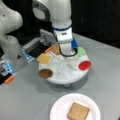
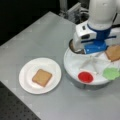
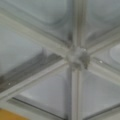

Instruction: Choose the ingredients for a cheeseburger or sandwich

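Observation:
One tan toast square [image 1: 78,111] [image 2: 42,77] lies on the white paper plate [image 1: 60,105] [image 2: 26,72]. The other ingredients sit in the round white divided tray [image 1: 65,75] [image 2: 75,67]: a yellow cheese square [image 1: 44,58], a dark brown patty [image 1: 45,73] and a second toast square [image 1: 56,48] [image 2: 113,53]. In the wrist view the tray's hub [image 3: 77,58] fills the middle and a yellow cheese corner [image 3: 8,116] shows at the bottom left. My gripper [image 1: 67,53] [image 2: 95,51] hangs just above the tray's centre with nothing seen in it.
A red disc [image 1: 84,65] [image 2: 85,77] and a green leafy piece [image 1: 81,51] [image 2: 111,73] also lie in the tray. The arm's base [image 1: 11,47] and a grey box [image 1: 37,46] stand at a front view's left, behind the tray. Everything rests on a grey table [image 1: 25,100].

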You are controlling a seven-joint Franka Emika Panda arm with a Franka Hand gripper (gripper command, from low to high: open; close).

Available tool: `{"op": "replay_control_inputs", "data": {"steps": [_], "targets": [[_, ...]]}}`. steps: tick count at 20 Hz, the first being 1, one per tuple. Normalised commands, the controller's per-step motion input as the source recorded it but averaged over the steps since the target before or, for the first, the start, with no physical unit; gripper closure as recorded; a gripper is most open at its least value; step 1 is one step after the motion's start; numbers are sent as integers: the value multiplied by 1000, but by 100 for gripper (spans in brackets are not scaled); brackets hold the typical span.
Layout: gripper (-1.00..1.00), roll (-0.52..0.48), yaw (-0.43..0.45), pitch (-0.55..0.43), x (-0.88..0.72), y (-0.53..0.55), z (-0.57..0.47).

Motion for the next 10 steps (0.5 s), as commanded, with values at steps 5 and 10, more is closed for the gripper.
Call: {"op": "replay_control_inputs", "data": {"steps": [5,10], "targets": [[-100,-9,-345,-21,-127,166,310],[-100,25,-430,18,-182,51,298]]}}
